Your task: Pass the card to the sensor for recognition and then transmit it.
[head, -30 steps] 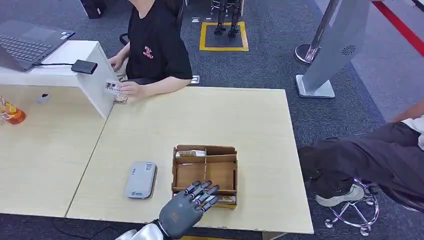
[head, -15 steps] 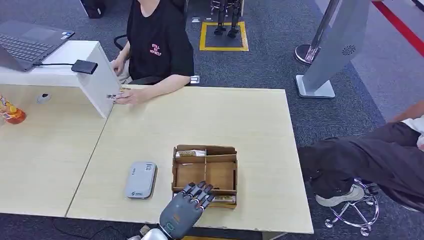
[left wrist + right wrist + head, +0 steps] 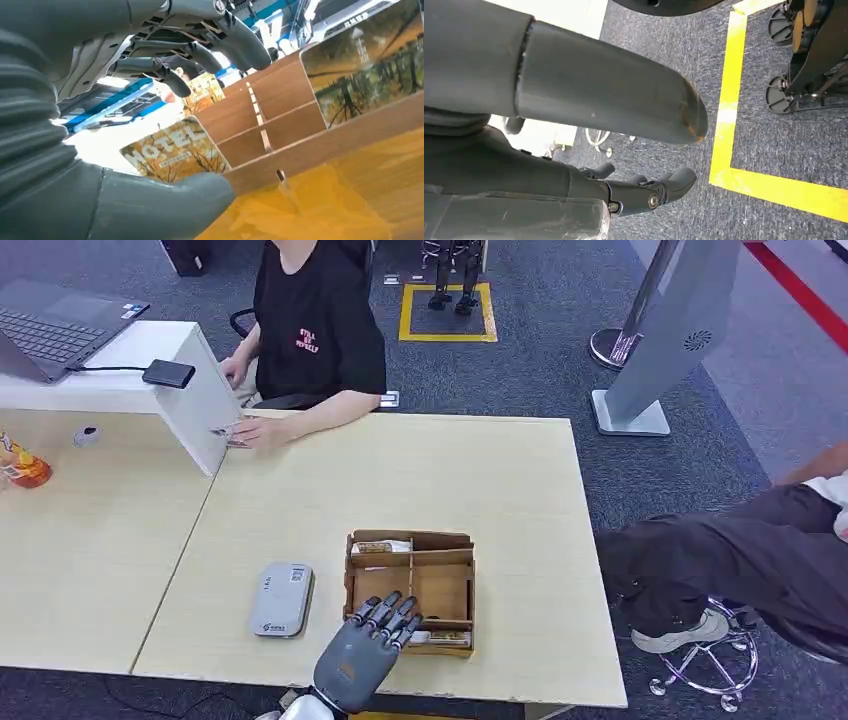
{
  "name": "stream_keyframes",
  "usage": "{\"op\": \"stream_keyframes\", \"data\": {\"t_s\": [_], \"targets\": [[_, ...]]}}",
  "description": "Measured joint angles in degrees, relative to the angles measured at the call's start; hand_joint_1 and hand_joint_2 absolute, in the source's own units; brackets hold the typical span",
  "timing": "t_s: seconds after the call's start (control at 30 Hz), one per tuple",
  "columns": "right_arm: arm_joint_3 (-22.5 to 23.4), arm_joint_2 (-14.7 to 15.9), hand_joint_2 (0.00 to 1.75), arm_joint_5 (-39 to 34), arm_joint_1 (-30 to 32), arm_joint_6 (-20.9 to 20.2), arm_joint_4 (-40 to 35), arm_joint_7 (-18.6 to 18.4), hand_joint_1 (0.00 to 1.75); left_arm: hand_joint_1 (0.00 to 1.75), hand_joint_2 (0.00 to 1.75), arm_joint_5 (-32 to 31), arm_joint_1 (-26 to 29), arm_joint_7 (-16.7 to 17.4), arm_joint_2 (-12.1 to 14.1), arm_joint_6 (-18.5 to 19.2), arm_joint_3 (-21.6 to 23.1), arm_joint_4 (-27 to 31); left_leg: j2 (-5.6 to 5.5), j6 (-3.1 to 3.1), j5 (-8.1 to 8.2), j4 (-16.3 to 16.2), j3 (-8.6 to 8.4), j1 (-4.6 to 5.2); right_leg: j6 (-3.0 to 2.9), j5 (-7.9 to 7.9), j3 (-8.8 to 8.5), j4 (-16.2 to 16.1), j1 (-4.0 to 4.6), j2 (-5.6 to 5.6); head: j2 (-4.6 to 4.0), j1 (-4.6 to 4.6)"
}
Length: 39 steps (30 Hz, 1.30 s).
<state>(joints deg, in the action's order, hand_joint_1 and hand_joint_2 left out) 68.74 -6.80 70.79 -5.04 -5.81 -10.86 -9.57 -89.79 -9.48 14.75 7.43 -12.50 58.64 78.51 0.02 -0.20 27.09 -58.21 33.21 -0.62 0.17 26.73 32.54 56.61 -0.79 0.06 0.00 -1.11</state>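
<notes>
A wooden card box (image 3: 412, 562) stands near the table's front edge, with one card (image 3: 381, 547) in its back slot and two (image 3: 441, 638) in its front slot. My left hand (image 3: 360, 658) hovers over the box's front left corner, fingers spread, gripping nothing. In the left wrist view a "HOTEL" card (image 3: 172, 152) leans in the box (image 3: 320, 145) between my thumb (image 3: 150, 210) and the fingers (image 3: 200, 52) above it, untouched. The grey sensor (image 3: 281, 600) lies left of the box. My right hand (image 3: 524, 165) hangs over the carpet, fingers apart.
A person in black sits at the table's far side, a hand (image 3: 262, 430) holding a card against the white partition (image 3: 195, 405). A laptop (image 3: 50, 330) and black reader (image 3: 168, 373) sit on the raised counter. Another person's legs (image 3: 730, 560) lie to the right.
My left hand has slid a little left and back along the box's front edge. The person has lowered their card to the foot of the white partition.
</notes>
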Motion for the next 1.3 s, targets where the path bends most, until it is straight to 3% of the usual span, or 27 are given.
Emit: {"op": "stream_keyframes", "data": {"t_s": [0.23,0.43,0.57,0.6,0.63,0.67,0.7,1.3], "targets": [[0.0,0.0,0.0,0.4,0.0,-0.2,0.0,0.3,0.0,0.56,1.75,0.0,-0.6,1.3,0.0,0.5,0.0,0.9,0.0,0.0,0.0,0.0,0.0,0.0,0.0,0.0,0.0,0.0,0.0,0.0,0.0,0.0],[-0.1,0.0,0.0,0.5,0.0,-0.2,0.0,0.3,0.0,0.56,1.75,0.0,-1.3,2.3,0.1,1.0,0.0,0.9,0.0,0.0,0.0,0.0,-0.01,0.0,0.0,-0.01,0.0,0.0,0.0,0.0,0.0,0.0],[-0.1,0.0,0.0,0.5,0.0,-0.3,0.0,0.4,0.0,0.72,1.75,0.0,-1.8,2.7,0.1,1.4,0.0,0.9,0.0,0.0,0.0,0.0,0.0,0.0,0.0,-0.01,0.0,0.0,0.0,0.0,0.0,0.0],[-0.2,0.0,0.0,0.6,0.0,-0.4,0.0,0.5,0.0,0.99,1.75,0.0,-1.9,2.7,0.1,1.8,0.0,0.9,0.0,0.0,0.0,0.0,0.0,0.0,0.0,-0.01,0.0,0.0,0.0,0.0,0.0,-0.02],[-0.2,0.0,0.0,0.6,0.0,-0.4,0.0,0.6,0.0,1.52,1.75,0.0,-1.9,2.7,0.1,1.9,0.0,0.9,0.0,0.0,0.0,0.0,0.0,0.0,0.0,-0.01,0.0,0.0,0.0,0.0,0.0,0.0],[-0.2,0.0,0.0,0.6,0.0,-0.4,0.0,0.6,0.0,1.52,1.75,0.0,-1.9,2.7,0.1,2.1,0.0,0.9,0.0,0.0,0.0,0.0,0.0,0.0,0.0,-0.01,0.0,0.0,0.0,0.0,0.0,0.0],[-0.2,0.0,0.0,0.6,0.0,-0.4,0.0,0.6,0.0,1.73,1.75,0.0,-2.0,2.8,0.1,2.1,0.0,0.9,0.0,0.0,0.0,0.0,0.0,0.0,0.0,-0.01,0.0,0.0,0.0,0.0,0.0,0.0],[-0.3,0.0,0.0,0.6,0.0,-0.4,0.0,0.6,0.0,1.75,1.75,0.0,-2.7,3.4,0.3,3.0,0.0,0.9,0.0,0.0,0.0,0.0,0.0,0.0,0.0,-0.01,0.0,0.0,0.0,0.0,0.0,0.0]]}}
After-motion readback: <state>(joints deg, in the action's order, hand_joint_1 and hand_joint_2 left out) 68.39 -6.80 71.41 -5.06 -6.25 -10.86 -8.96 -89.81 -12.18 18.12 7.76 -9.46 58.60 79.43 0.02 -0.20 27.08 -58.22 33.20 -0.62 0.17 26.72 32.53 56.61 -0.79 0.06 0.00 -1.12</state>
